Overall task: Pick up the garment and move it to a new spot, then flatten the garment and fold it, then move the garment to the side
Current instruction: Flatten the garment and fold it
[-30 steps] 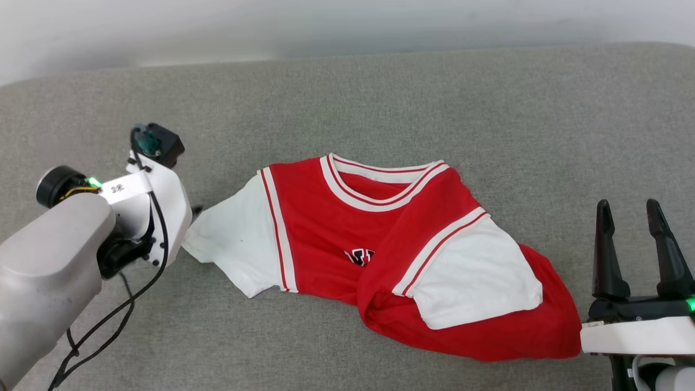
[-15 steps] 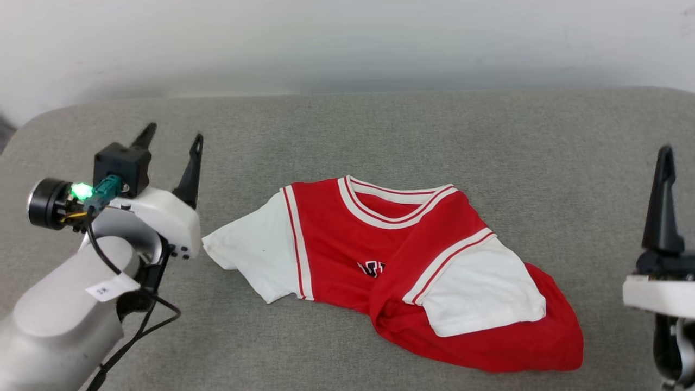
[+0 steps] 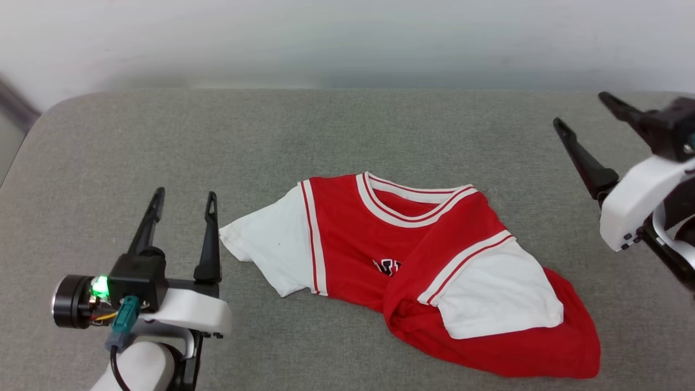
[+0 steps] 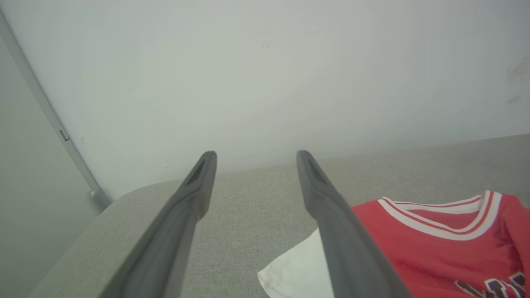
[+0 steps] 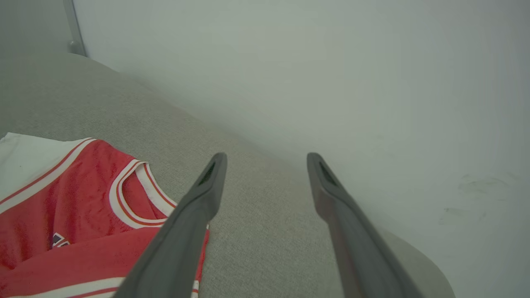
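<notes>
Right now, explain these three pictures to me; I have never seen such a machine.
This is a two-armed wheeled robot. The wide picture comes from its head, looking down at a grey padded surface. Each arm ends in an end effector with two long dark fingers: the left end effector at lower left, the right end effector at upper right. The other two come from the wrists, looking along those fingers. A red jersey with white sleeves lies rumpled between them. Both are open; nothing is held.
</notes>
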### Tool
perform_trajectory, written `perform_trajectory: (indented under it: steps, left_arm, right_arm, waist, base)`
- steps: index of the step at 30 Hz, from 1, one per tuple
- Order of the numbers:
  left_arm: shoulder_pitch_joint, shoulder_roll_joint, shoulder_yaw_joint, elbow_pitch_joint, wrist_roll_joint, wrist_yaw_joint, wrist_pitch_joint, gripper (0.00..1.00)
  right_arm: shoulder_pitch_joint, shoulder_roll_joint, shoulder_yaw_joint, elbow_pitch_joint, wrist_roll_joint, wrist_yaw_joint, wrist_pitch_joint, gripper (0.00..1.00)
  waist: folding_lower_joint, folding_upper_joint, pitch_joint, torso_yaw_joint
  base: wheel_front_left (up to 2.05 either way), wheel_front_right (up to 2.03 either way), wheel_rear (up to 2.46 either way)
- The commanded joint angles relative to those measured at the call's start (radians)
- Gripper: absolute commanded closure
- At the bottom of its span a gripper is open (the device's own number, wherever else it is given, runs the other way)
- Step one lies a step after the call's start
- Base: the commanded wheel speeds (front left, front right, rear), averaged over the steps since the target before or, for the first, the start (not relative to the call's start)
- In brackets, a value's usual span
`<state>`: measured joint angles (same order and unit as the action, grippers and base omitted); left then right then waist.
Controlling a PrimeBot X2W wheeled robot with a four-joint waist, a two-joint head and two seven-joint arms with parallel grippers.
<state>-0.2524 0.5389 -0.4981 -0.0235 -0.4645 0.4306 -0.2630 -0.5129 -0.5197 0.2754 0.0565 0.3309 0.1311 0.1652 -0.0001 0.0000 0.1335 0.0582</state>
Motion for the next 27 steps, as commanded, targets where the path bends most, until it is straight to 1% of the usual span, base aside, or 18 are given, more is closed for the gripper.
perform_trajectory:
  steps: [1, 4, 5, 9, 11, 13, 17, 22, 27]
  left_arm:
    - [0.031, -0.032, 0.031, -0.001, 0.03, -0.019, -0.002, 0.0]
    - [0.049, -0.077, 0.076, 0.007, 0.069, -0.062, -0.002, 0.0]
    - [0.053, -0.091, 0.09, 0.01, 0.081, -0.075, -0.002, 0.0]
    - [0.053, -0.143, 0.14, 0.016, 0.132, -0.123, -0.002, 0.0]
    - [0.045, -0.169, 0.16, 0.016, 0.154, -0.145, -0.003, 0.0]
    - [0.034, -0.194, 0.181, 0.013, 0.176, -0.166, -0.002, 0.0]
    - [0.012, -0.243, 0.214, 0.01, 0.213, -0.205, -0.002, 0.0]
    - [-0.006, -0.298, 0.257, 0.014, 0.251, -0.252, -0.003, 0.0]
    - [-0.002, -0.336, 0.303, 0.027, 0.283, -0.293, -0.003, 0.0]
  right_arm:
    - [-0.058, -0.062, 0.086, -0.004, 0.084, -0.001, 0.113, 0.0]
    - [-0.123, -0.15, 0.228, -0.005, 0.189, -0.001, 0.297, 0.0]
    - [-0.143, -0.167, 0.268, -0.001, 0.227, -0.001, 0.359, 0.0]
    - [-0.227, -0.219, 0.395, 0.027, 0.344, -0.001, 0.579, 0.0]
    - [-0.263, -0.232, 0.456, 0.049, 0.371, -0.001, 0.656, 0.0]
    - [-0.303, -0.239, 0.505, 0.074, 0.394, -0.001, 0.711, 0.0]
    - [-0.358, -0.227, 0.574, 0.14, 0.416, -0.001, 0.747, 0.0]
    - [-0.392, -0.205, 0.652, 0.224, 0.433, -0.001, 0.726, 0.0]
    - [-0.357, -0.18, 0.778, 0.269, 0.464, 0.001, 0.695, 0.0]
  waist:
    - [0.0001, 0.0, 0.014, 0.014]
    - [0.0001, 0.0, 0.037, 0.03]
    - [0.0001, 0.0, 0.046, 0.035]
    - [0.0001, 0.0, 0.083, 0.056]
    - [0.0001, 0.0, 0.106, 0.068]
    - [0.0001, 0.0, 0.131, 0.08]
    - [0.0001, 0.0, 0.182, 0.104]
    - [0.0001, 0.0, 0.231, 0.13]
    - [0.0001, 0.0, 0.24, 0.133]
  base:
    - [0.0, 0.0, 0.0]
    - [0.0, 0.0, 0.0]
    - [0.0, 0.0, 0.0]
    - [0.0, 0.0, 0.0]
    - [0.0, 0.0, 0.0]
    - [0.0, 0.0, 0.0]
    - [0.0, 0.0, 0.0]
    - [0.0, 0.0, 0.0]
    - [0.0, 0.0, 0.0]
